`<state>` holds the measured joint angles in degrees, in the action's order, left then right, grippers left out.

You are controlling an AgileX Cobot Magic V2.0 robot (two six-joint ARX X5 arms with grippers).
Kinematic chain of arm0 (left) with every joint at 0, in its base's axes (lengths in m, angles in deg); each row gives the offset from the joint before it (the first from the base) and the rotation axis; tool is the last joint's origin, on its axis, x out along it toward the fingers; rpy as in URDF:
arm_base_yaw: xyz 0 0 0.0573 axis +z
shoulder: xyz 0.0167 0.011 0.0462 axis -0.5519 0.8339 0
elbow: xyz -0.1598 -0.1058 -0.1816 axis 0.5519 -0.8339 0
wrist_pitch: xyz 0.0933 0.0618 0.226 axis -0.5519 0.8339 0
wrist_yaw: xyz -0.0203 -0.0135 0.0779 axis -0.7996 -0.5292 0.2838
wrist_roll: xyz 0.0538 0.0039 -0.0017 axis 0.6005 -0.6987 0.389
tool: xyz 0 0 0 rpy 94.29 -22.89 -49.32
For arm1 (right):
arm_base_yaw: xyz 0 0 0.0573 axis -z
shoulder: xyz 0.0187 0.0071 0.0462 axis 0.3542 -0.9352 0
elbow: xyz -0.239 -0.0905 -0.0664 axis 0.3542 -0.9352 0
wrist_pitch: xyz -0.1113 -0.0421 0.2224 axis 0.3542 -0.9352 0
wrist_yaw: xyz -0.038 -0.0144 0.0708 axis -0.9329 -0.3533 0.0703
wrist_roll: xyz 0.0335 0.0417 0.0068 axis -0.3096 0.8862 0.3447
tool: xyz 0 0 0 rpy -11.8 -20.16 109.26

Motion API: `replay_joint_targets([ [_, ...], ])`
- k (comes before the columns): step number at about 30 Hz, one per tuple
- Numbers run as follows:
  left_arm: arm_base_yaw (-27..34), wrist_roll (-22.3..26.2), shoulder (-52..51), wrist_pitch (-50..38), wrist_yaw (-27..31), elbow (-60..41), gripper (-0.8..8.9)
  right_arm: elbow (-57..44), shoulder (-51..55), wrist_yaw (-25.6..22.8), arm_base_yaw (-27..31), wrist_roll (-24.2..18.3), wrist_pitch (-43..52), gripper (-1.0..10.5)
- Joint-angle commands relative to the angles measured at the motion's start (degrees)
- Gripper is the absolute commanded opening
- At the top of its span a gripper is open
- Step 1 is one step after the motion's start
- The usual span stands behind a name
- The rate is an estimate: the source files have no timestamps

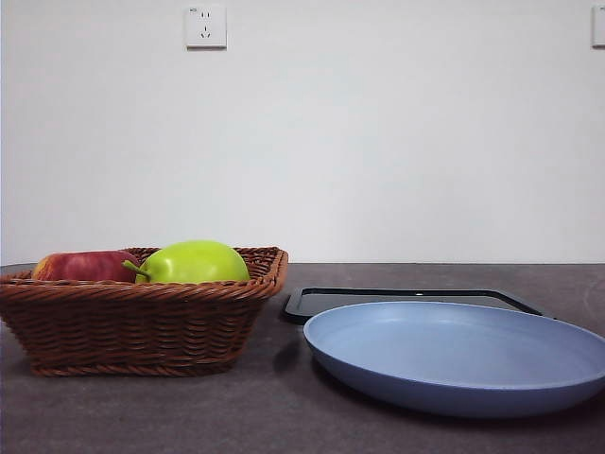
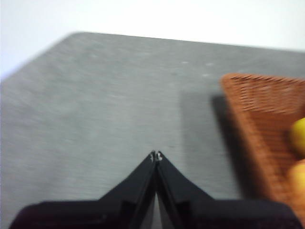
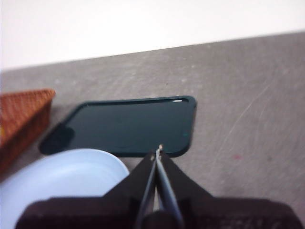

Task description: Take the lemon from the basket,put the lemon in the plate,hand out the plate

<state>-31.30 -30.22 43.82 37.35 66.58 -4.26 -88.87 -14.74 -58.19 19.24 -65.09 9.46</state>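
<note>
The brown wicker basket (image 1: 142, 317) stands at the left of the table in the front view, and its wall hides the lemon there. In the left wrist view the basket (image 2: 259, 114) shows a small bright yellow fruit (image 2: 299, 136) at the picture's edge. It is blurred, and it looks like the lemon. My left gripper (image 2: 156, 155) is shut and empty, above bare table beside the basket. The light-blue plate (image 1: 454, 355) lies at the right front. My right gripper (image 3: 158, 151) is shut and empty, above the edge of the plate (image 3: 62, 176).
A red apple (image 1: 83, 267) and a larger yellow-green stemmed fruit (image 1: 194, 262) rise above the basket rim. A flat black tray (image 1: 406, 299) lies just behind the plate, seen also as the tray (image 3: 128, 125) in the right wrist view. A white wall stands behind the table.
</note>
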Motion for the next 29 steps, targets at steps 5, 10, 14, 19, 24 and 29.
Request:
replay_joint_targets([
  [5, 0.1, -15.0, -0.2, -1.3, -14.9, -0.5, 0.08, -0.5, 0.2, 0.1, -0.1, 22.3, 1.6, 0.0],
  [10, 0.1, -15.1, -0.2, -4.5, -28.0, -0.5, 0.08, -0.4, 0.2, 2.2, -0.1, 27.8, 3.7, 0.0],
  [14, 0.1, -20.3, -0.2, -6.4, -32.3, -0.1, 0.07, 0.4, 0.2, 5.2, -0.1, 28.4, 3.5, 0.0],
  [19, 0.1, -22.5, 0.7, -5.3, -31.6, 2.1, 0.07, 3.2, -1.9, 6.5, -0.1, 28.8, -0.4, 0.0],
  [24, 0.1, -21.8, 5.2, -4.0, -30.5, 6.1, 0.07, 8.7, -6.9, 6.6, -0.1, 27.8, -7.0, 0.0],
  [29, 0.1, -18.5, 12.1, -4.0, -30.5, 10.6, 0.07, 15.4, -14.5, 6.6, -0.1, 20.5, -11.6, 0.0],
])
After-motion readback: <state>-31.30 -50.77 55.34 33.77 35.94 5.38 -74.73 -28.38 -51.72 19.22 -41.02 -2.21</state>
